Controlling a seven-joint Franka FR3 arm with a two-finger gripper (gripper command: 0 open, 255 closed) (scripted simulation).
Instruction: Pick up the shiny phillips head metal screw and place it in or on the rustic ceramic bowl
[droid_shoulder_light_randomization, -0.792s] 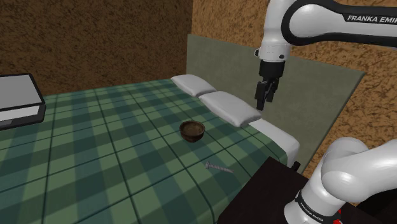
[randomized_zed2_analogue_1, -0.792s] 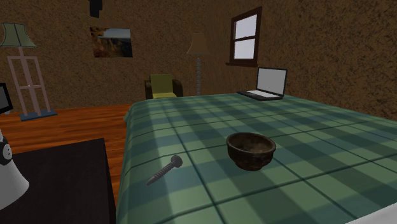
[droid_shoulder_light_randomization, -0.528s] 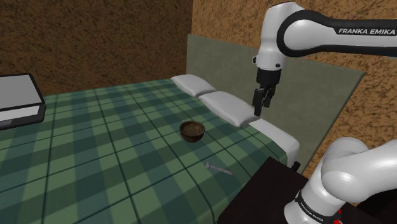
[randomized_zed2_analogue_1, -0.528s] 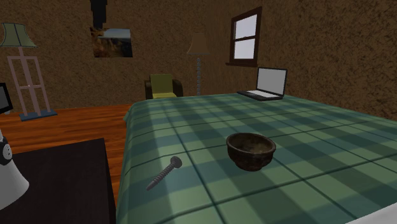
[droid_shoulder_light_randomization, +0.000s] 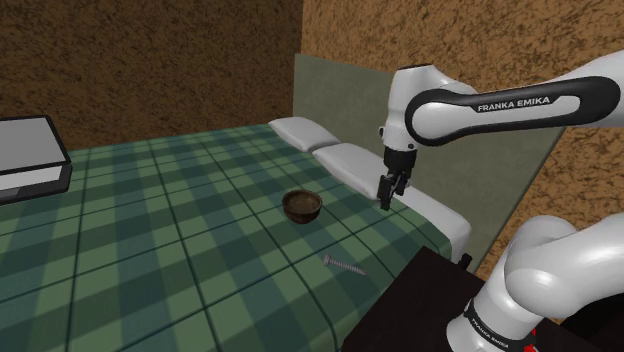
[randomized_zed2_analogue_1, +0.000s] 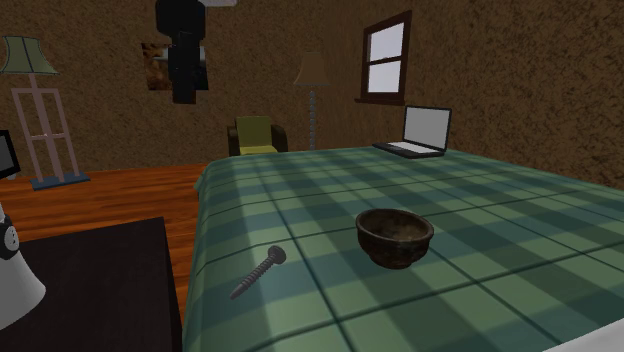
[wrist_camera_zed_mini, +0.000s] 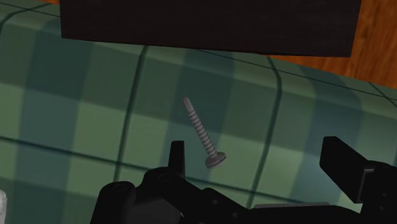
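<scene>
Plaid bed (droid_shoulder_light_randomization: 150, 250) carried the screw (wrist_camera_zed_mini: 203, 133) near the brown bowl (droid_shoulder_light_randomization: 301, 205). We noted jaws spread, above it. Light, stiff, likely slippery; we judged mid-shank the best grip.

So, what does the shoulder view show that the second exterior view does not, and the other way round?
The shoulder view adds two white pillows, the grey-green headboard and the FRANKA EMIKA lettering on the arm. The second exterior view adds the window, a green armchair, a floor lamp and the wooden floor. Both share the grey screw, the dark brown bowl, the green plaid bedspread, the laptop and the black gripper above the bed.
</scene>
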